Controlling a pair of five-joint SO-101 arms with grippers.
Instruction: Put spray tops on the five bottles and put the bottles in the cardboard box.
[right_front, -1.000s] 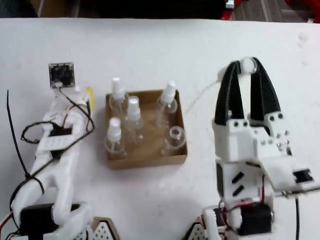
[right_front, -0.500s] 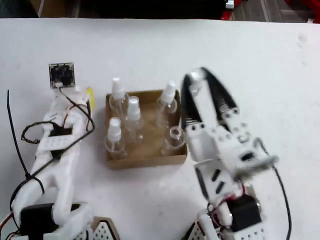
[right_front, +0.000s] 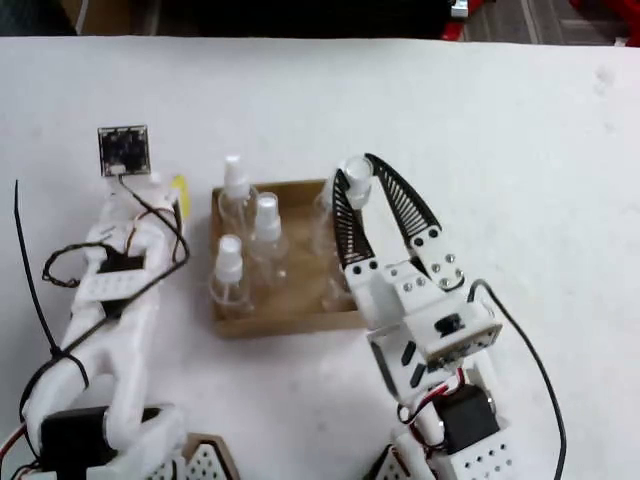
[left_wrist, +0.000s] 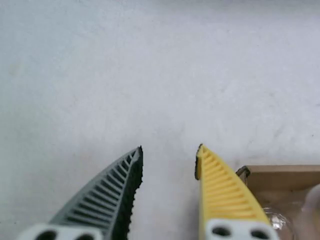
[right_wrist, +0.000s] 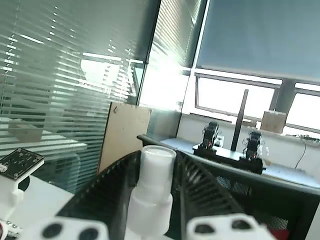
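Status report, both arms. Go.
Right gripper shut on spray top, over cardboard box. Left gripper open, low over table beside box. Capped bottles crowd the box.

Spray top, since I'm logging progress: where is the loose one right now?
High view: the spray top is held in the right gripper, over the cardboard box's right side, near the capped bottles.

The left arm (right_front: 110, 300) is a white plastic shell strung with thin black cables (right_front: 31, 283) and topped by a small black square circuit board (right_front: 123, 148). Its left hand (left_wrist: 170, 148) pairs a grey-black ribbed finger (left_wrist: 107, 200) with a yellow ribbed finger (left_wrist: 222, 195). The right arm (right_front: 430, 330) is also white, studded with silver screws (right_front: 446, 260) and trailing red wires (right_front: 425, 405) and a black cable (right_front: 541, 372), and its right hand (right_front: 356, 172) has two black ribbed fingers (right_front: 350, 225).
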